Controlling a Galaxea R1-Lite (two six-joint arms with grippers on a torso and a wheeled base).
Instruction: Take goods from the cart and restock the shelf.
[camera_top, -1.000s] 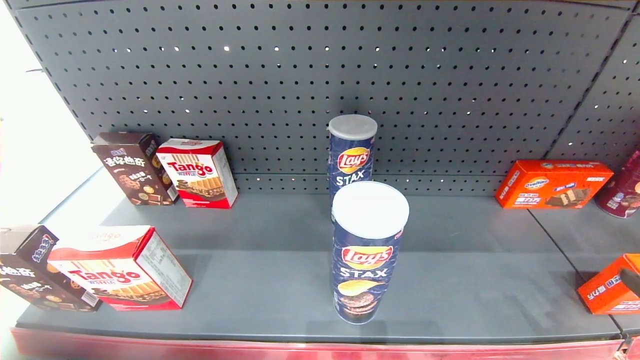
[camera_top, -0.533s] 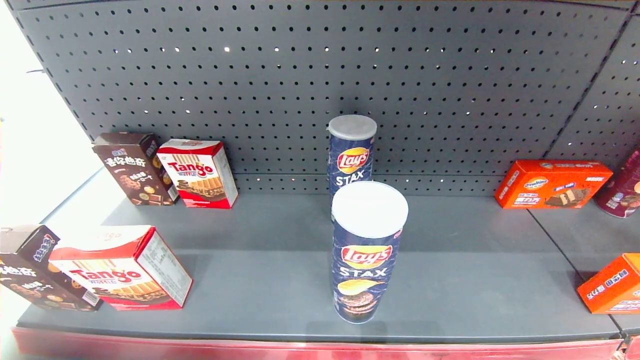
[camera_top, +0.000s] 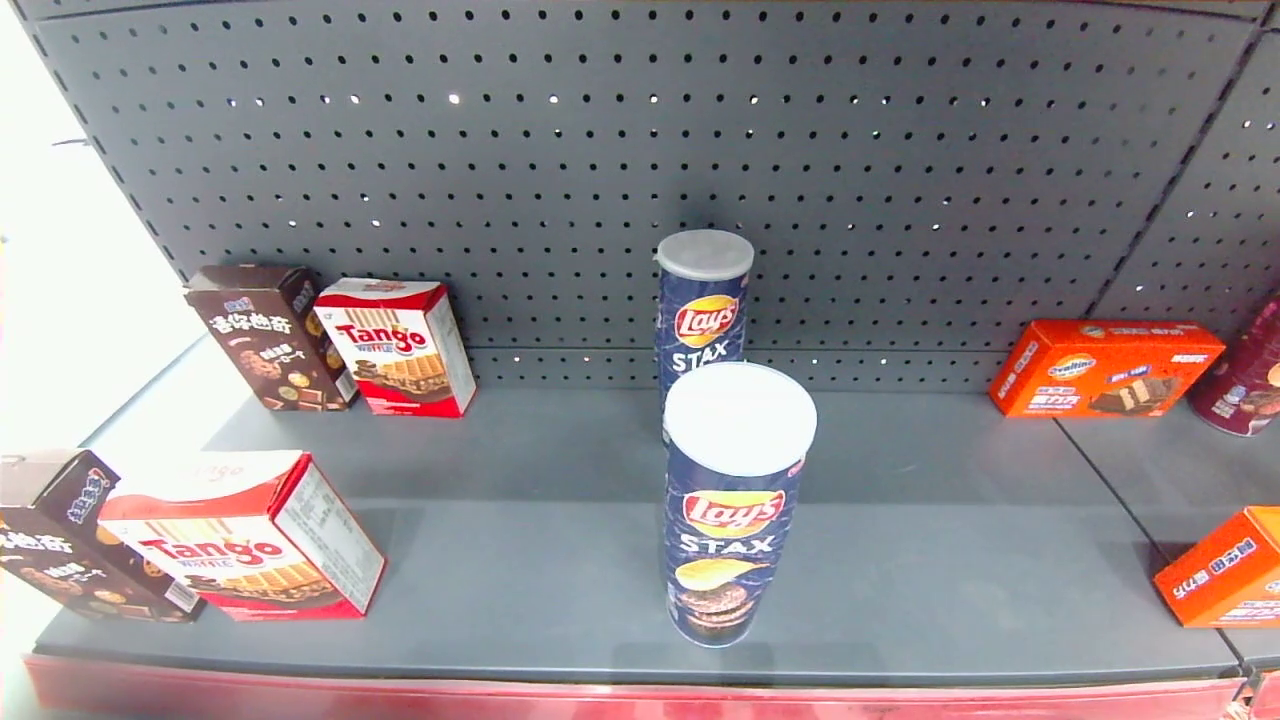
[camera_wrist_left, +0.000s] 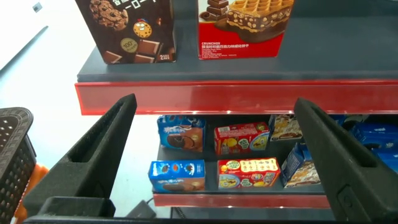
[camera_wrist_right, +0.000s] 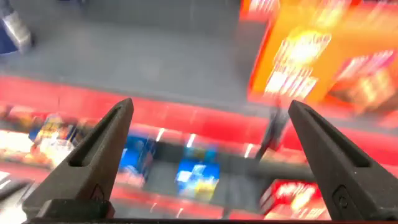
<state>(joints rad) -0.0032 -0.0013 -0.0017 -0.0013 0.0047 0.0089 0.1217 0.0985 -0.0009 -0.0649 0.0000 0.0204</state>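
Observation:
Two dark blue chip cans stand upright mid-shelf, one at the front (camera_top: 735, 505) and one behind it (camera_top: 703, 305) against the pegboard. My left gripper (camera_wrist_left: 214, 102) is open and holds nothing; it hangs before the shelf's red front edge (camera_wrist_left: 236, 96), below a brown cookie box (camera_wrist_left: 127, 28) and a red-and-white wafer box (camera_wrist_left: 242, 28). My right gripper (camera_wrist_right: 210, 104) is open with nothing in it, in front of the red edge (camera_wrist_right: 186, 115) and beneath an orange box (camera_wrist_right: 305, 56).
On the shelf's left stand brown cookie boxes (camera_top: 265, 335) and red-and-white wafer boxes (camera_top: 245, 550). Orange boxes (camera_top: 1105, 365) lie on the right. Bare shelf (camera_top: 520, 500) flanks the cans. A lower shelf (camera_wrist_left: 217, 168) holds several packs. A black basket (camera_wrist_left: 12, 155) is beside the left gripper.
A dark gripper tip at the head view's right edge, beside the front orange box, has drawn back out of the picture. The goods on the shelf have not moved.

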